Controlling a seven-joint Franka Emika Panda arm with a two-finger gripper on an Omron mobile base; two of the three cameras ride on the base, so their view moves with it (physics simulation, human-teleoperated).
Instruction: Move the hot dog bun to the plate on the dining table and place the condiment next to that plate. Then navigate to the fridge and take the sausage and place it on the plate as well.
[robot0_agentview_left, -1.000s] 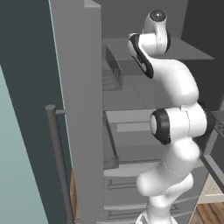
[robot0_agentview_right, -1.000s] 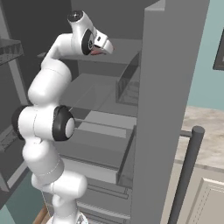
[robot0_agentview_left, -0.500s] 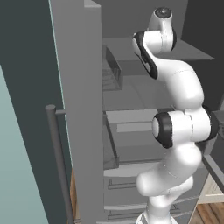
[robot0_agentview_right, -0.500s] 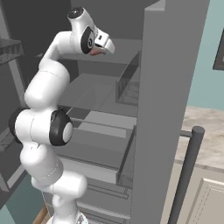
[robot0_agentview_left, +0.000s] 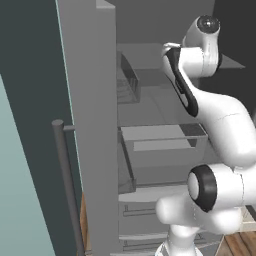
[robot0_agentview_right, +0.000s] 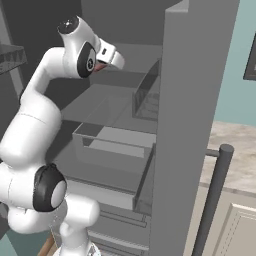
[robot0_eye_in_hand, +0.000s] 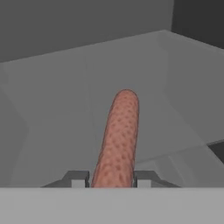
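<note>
The arm (robot0_agentview_left: 220, 130) is made of smooth, rounded white segments — glossy, like moulded plastic. At the joints there are round caps; one large pale cap (robot0_agentview_right: 47, 187) in a thick black ring sits low on the body, and a smaller dark one is at the top link. A black strip runs along one upper segment. The hand is white, and its fingertips (robot0_eye_in_hand: 76, 178) are small grey blocks.

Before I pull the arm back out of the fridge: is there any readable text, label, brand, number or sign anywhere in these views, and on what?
None: no readable text in any view.
The sausage, between the fingers of the gripper: speckled skin, no label.
The fridge walls, shelves and door: plain grey, no lettering.
The dark frame on the wall: cut off at the edge, nothing legible.
</note>
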